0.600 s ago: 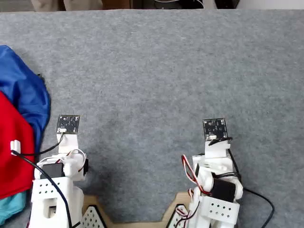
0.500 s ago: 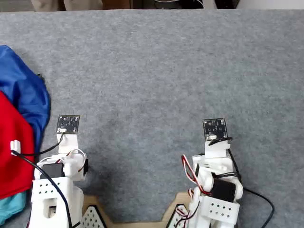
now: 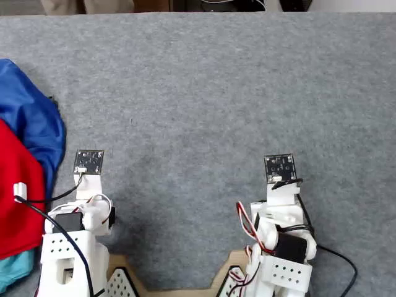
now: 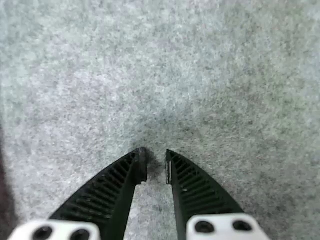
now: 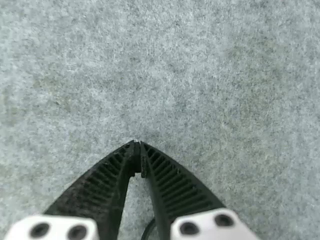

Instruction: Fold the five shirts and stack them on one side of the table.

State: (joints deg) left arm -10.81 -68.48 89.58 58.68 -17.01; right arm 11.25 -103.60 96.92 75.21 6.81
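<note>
A pile of shirts lies at the table's left edge: a blue shirt [image 3: 28,111] farthest back, a red shirt [image 3: 18,198] overlapping it, and a teal shirt [image 3: 13,269] peeking out at the front. The left arm [image 3: 90,164] stands just right of the pile, apart from it. Its left gripper [image 4: 155,165] hovers over bare grey felt, shut to a thin slit with nothing held. Near the front edge, at centre right, is the right arm [image 3: 280,170]. The right gripper [image 5: 137,147] is shut, tips touching, over bare felt.
Grey felt [image 3: 216,86] covers the table from the arms to the far edge. Both arm bases [image 3: 68,260] [image 3: 278,260] sit at the front edge, with cables looping around them. A dark strip [image 4: 4,200] shows at one edge of the left wrist view.
</note>
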